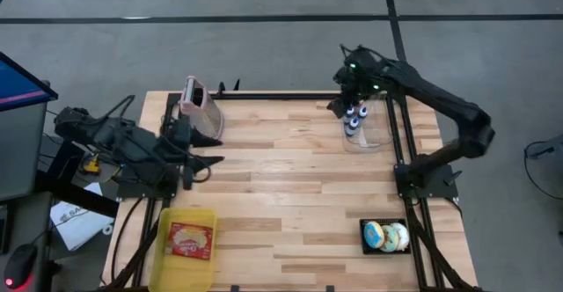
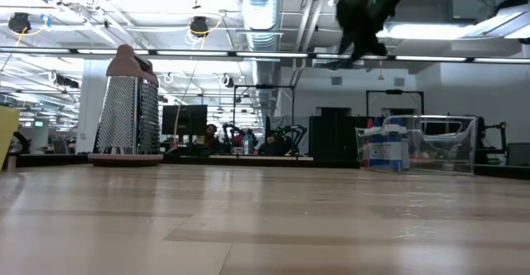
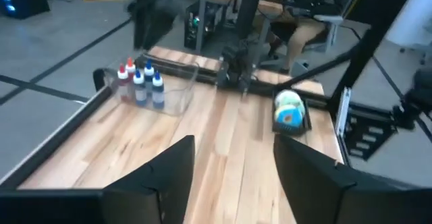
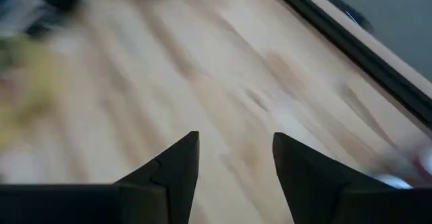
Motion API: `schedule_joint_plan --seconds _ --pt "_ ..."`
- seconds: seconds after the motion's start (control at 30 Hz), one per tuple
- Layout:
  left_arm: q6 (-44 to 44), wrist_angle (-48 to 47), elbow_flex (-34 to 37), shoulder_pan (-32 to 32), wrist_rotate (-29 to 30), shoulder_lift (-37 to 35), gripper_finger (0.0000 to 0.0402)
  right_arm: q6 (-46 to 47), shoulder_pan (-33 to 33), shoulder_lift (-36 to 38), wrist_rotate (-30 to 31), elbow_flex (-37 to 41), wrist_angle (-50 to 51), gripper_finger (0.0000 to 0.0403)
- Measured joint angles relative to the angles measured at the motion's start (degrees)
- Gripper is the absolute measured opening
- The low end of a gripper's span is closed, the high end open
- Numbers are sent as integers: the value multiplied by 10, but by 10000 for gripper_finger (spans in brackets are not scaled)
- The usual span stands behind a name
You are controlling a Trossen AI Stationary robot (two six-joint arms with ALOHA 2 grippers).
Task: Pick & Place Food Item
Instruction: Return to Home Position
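Food coloring bottles (image 1: 353, 121) stand upright in a tight cluster inside the transparent bin (image 1: 378, 132), which sits at the one o'clock of the table (image 1: 290, 186), close to the far right edge. The left wrist view shows blue-capped bottles and at least one red-capped. No bottle is noted loose on the boards. The right gripper (image 4: 235, 137) is raised above the bin's eleven o'clock corner, clear of the bottles, its fingers partly open and closing with nothing between them. The left gripper (image 3: 233, 142) is moving at the table's nine o'clock, fingers likewise apart and empty. Other items: a metal grater (image 1: 201, 107) at eleven o'clock, a yellow tray (image 1: 167, 239) holding a packaged item at seven, and a black tray (image 1: 364, 226) of round iced pastries at five. Assessment: placing appears complete, and the step in hand is the right arm's reach at the bin. The next move calls for care around the bin's rim, lest a finger catch the wall and tip the bin.
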State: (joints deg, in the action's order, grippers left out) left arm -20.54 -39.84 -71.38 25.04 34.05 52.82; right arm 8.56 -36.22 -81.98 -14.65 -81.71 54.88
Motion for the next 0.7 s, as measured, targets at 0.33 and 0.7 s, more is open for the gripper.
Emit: schedule_joint_plan --seconds 0.33,0.7 --pt "-23 163 288 0 -68 -166 120 125 196 136 42 0 -81 163" --pt "81 385 486 -240 -309 -197 54 242 417 142 276 0 -96 146"
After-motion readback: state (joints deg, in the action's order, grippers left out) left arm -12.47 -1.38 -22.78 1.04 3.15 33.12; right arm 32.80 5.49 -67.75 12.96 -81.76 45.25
